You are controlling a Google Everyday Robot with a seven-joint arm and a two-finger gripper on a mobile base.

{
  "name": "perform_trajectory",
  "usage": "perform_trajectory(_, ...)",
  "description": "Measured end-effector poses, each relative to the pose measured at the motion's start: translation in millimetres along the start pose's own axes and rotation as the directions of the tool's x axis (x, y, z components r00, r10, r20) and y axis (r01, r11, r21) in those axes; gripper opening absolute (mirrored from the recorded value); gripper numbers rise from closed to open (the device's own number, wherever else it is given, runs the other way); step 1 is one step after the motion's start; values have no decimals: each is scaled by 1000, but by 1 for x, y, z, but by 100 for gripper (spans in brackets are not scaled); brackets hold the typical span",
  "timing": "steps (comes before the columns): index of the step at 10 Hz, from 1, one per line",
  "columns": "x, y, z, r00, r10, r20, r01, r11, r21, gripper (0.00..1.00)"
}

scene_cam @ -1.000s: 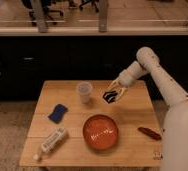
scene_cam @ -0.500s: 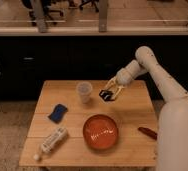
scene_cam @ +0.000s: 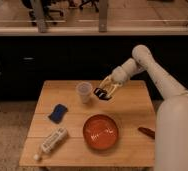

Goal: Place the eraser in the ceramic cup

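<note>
Change: the gripper [scene_cam: 106, 90] has drifted left across the frame's centre, taking the eraser [scene_cam: 100, 93] from open table space toward the ceramic cup [scene_cam: 84, 93].
Gripper: fingers clamped on the eraser, just right of the cup and about level with its rim.
Eraser: held off the wooden table [scene_cam: 132, 107], just beside the cup's right edge and not yet over its mouth.
Cup: upright, left of the frame's centre, unmoved.
Unmoved: orange-red bowl [scene_cam: 101, 116] at lower centre, blue pad [scene_cam: 58, 113] at left, white tube [scene_cam: 52, 140] at lower left.
Meaning: the carry looks nearly done; what likely remains is a short shift left until the eraser sits over the opening, then release.
Risk: the eraser looks about as long as the cup is wide, so it may catch on the rim.
</note>
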Motion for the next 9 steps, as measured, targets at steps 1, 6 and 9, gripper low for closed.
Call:
perform_trajectory(1,-4,-2,2,1000,-1,7,1,1000,0,0)
perform_trajectory(6,-30,-14,14,998,5,60,-5,1000,1,0)
perform_trajectory(9,-39,-19,18,996,16,90,-16,1000,0,0)
